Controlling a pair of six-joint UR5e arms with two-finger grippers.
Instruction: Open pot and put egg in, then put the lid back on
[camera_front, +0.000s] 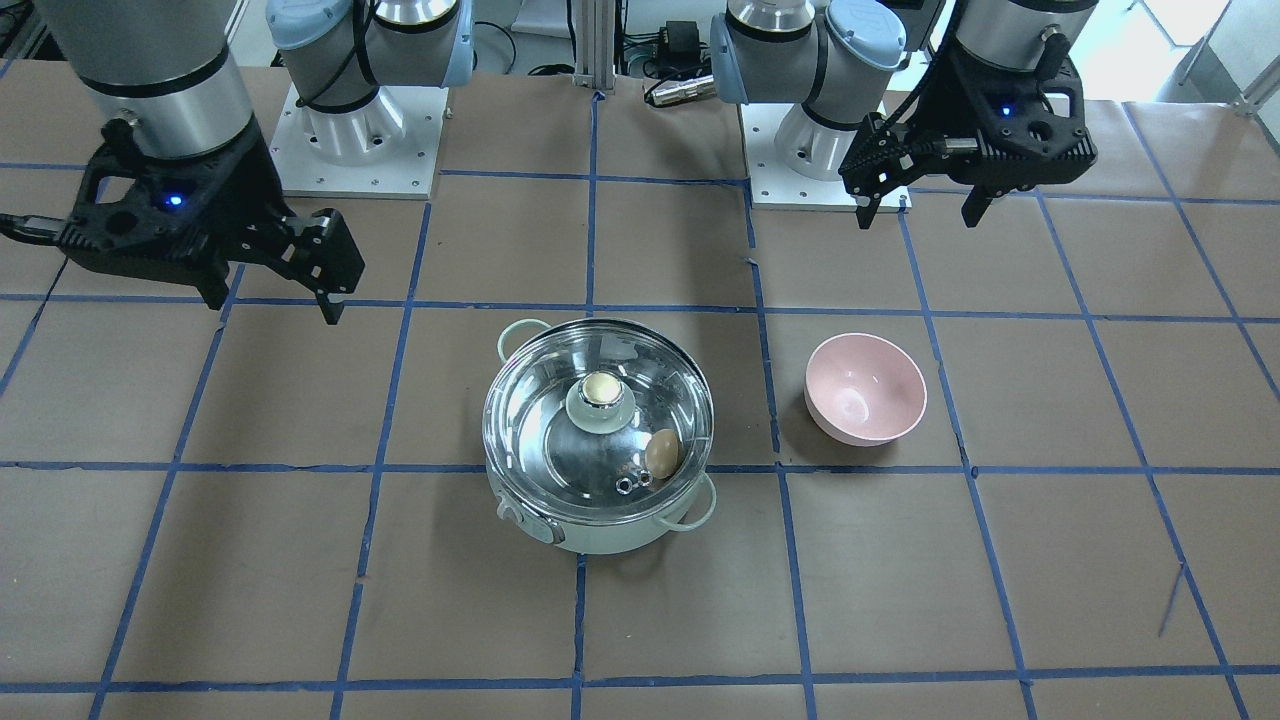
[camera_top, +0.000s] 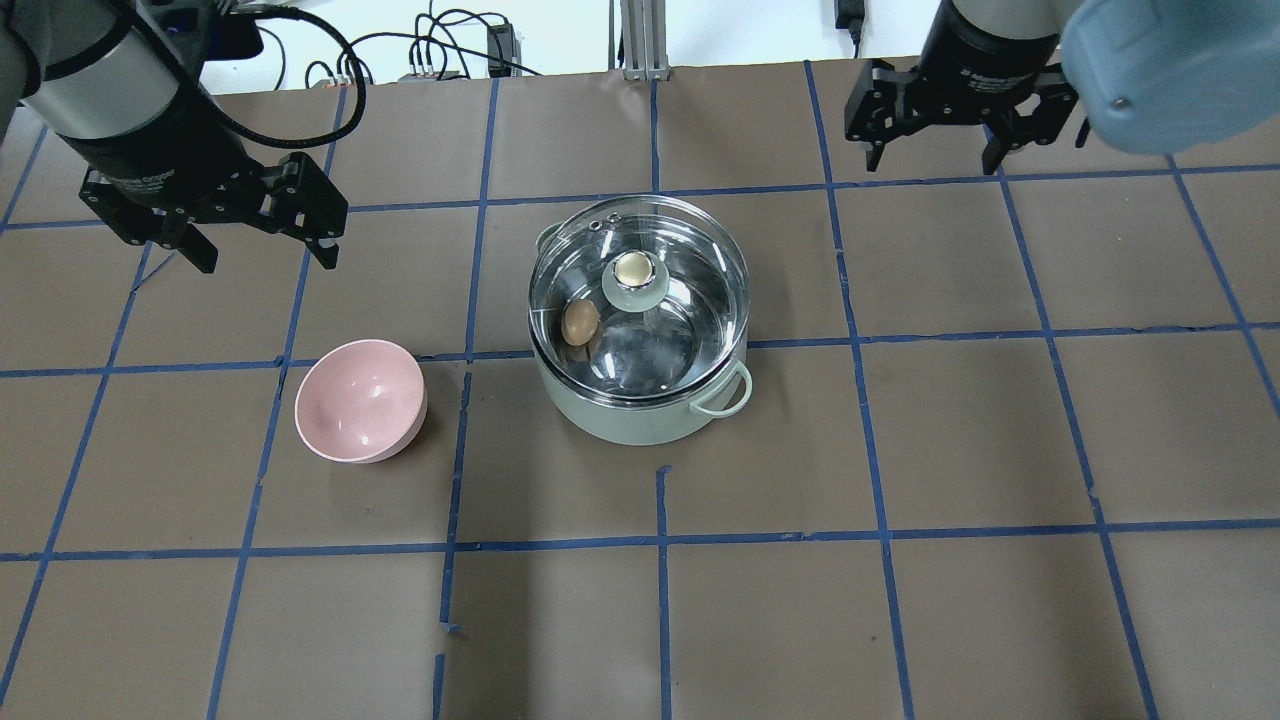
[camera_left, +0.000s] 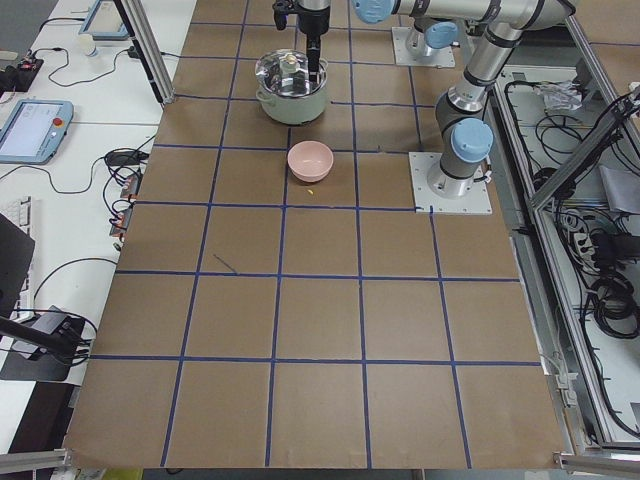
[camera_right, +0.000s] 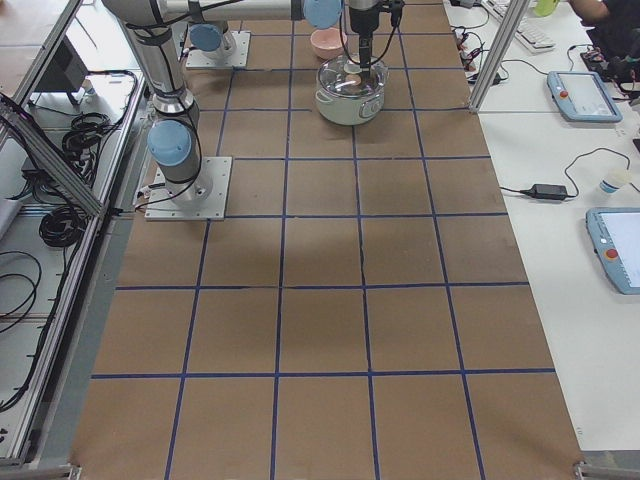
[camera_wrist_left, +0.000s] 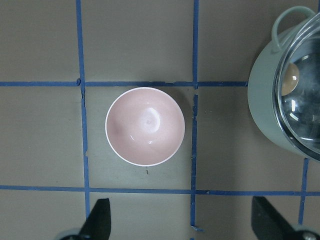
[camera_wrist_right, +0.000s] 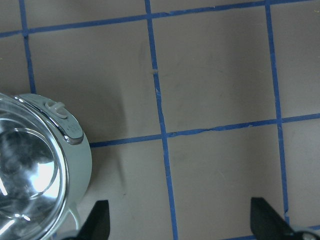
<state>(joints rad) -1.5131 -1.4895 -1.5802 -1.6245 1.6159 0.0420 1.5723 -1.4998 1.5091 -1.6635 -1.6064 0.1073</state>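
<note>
The mint-green pot (camera_front: 590, 538) stands mid-table, and it also shows in the overhead view (camera_top: 640, 420). The clear glass lid (camera_front: 545, 400) sits on it, brass-topped knob (camera_top: 633, 270) up. The tan egg (camera_front: 661, 452) lies inside the pot under the lid, also seen in the overhead view (camera_top: 580, 322) and the left wrist view (camera_wrist_left: 290, 80). My left gripper (camera_top: 268, 262) hovers open and empty above the pink bowl's side, clear of the pot. My right gripper (camera_top: 931, 162) hovers open and empty beyond the pot's other side. The right wrist view shows the pot's control knob (camera_wrist_right: 57, 107).
A pink bowl (camera_top: 360, 400) stands empty on the table on the left arm's side of the pot, directly under the left wrist camera (camera_wrist_left: 145, 126). Brown paper with blue tape lines (camera_top: 660, 540) covers the table. The arm bases (camera_front: 360, 130) stand at the robot's edge.
</note>
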